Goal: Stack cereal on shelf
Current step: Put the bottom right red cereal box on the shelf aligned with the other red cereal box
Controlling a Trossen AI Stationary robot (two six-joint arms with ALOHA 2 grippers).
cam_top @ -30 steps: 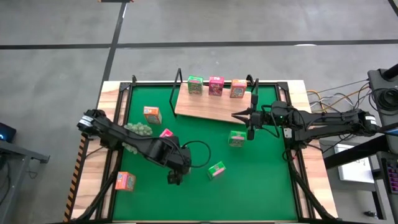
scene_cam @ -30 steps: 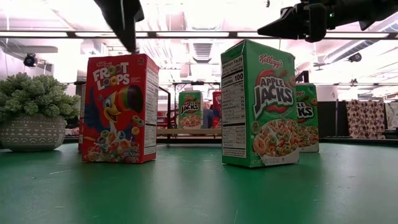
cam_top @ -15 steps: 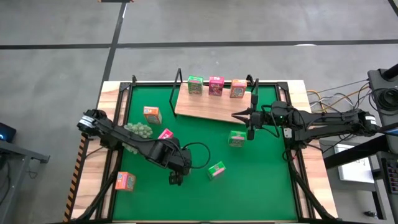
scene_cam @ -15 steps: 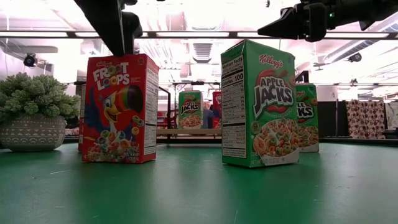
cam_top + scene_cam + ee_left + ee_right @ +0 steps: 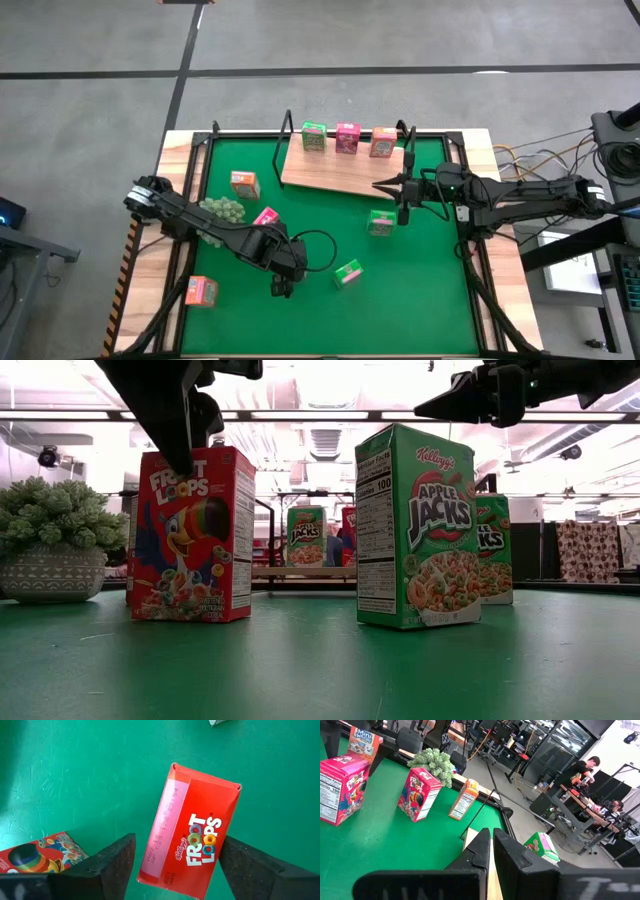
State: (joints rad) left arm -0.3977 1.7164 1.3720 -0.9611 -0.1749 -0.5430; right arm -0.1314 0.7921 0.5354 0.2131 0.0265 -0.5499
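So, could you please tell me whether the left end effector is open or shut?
Open: the left end effector has its fingers spread either side of the red Froot Loops box.

From above, you see the shelf (image 5: 335,170) at the far side of the green mat (image 5: 420,300), with a green box (image 5: 314,136), a pink-red box (image 5: 347,138) and an orange box (image 5: 383,142) in one row on it. Your left tool (image 5: 281,288) is over the mat, near a green box (image 5: 348,272). Your right tool (image 5: 383,184) is at the shelf's right edge, beside another green box (image 5: 380,223). A pink-red box (image 5: 266,215) stands by the spiky plant (image 5: 223,208).
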